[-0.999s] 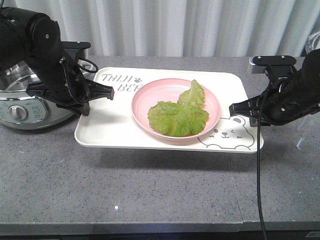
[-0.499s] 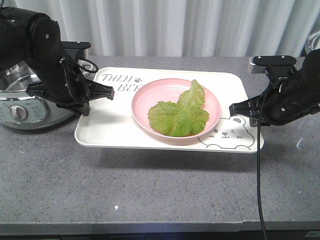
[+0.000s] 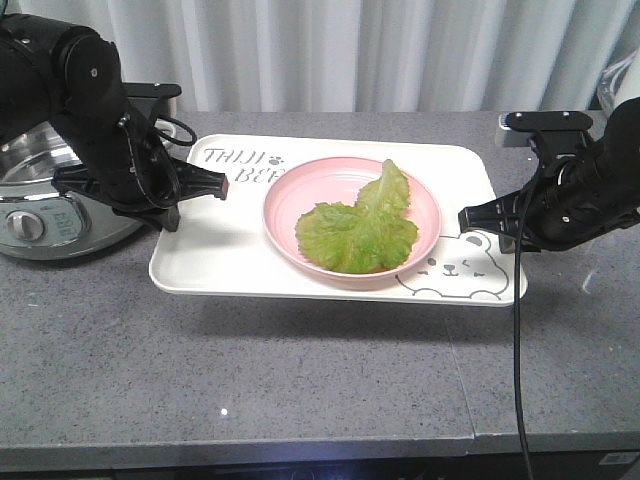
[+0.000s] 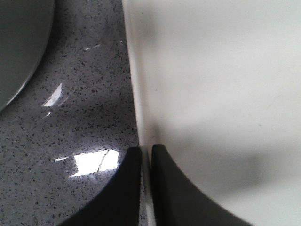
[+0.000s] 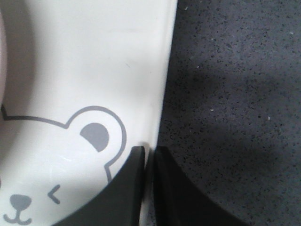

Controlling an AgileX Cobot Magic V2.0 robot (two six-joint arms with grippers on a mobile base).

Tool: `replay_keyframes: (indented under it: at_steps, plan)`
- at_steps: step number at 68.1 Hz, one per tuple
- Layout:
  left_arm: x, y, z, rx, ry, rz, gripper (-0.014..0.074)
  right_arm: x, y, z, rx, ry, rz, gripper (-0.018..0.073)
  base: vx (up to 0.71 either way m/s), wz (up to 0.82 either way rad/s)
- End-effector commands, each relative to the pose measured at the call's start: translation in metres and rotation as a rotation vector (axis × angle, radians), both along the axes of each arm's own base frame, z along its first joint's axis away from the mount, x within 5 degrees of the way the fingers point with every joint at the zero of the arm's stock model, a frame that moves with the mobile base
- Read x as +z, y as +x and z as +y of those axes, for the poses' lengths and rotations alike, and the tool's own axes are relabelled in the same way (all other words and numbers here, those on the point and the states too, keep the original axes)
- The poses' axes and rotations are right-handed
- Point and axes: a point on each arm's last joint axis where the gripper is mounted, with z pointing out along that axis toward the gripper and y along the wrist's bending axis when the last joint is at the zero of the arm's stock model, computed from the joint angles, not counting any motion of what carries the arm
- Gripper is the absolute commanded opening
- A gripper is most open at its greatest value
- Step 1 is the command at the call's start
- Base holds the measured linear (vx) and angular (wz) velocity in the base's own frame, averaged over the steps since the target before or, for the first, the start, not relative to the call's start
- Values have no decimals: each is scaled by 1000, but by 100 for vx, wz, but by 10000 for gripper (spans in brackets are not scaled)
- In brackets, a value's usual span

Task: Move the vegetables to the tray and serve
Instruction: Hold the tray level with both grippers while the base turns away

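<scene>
Both my left gripper and right gripper are squeezing the tray edges, so I am planning to move them together, level and slow, so the vegetables between them don't slide.

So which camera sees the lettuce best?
The front camera: it shows the whole lettuce lying in the pink plate on the tray. The left wrist camera shows tray edge and counter, the right wrist camera the tray's bear picture; neither shows lettuce.

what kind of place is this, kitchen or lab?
Probably a kitchen-style setup: speckled grey stone countertop, electric cooker at its edge, lettuce on a pink plate on a tray, curtain behind.
</scene>
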Motion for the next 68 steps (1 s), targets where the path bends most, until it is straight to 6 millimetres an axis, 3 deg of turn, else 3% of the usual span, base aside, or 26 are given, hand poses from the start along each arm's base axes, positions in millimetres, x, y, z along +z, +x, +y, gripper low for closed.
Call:
replay_keyframes:
  at_steps: [1, 68]
  plan:
    - [33, -9, -4, -32, -53, -122, -7, 27, -1, 1, 22, 12, -135, -4, -2, -6]
    - [33, -9, -4, -32, -53, -122, -7, 27, -1, 1, 22, 12, -135, -4, -2, -17]
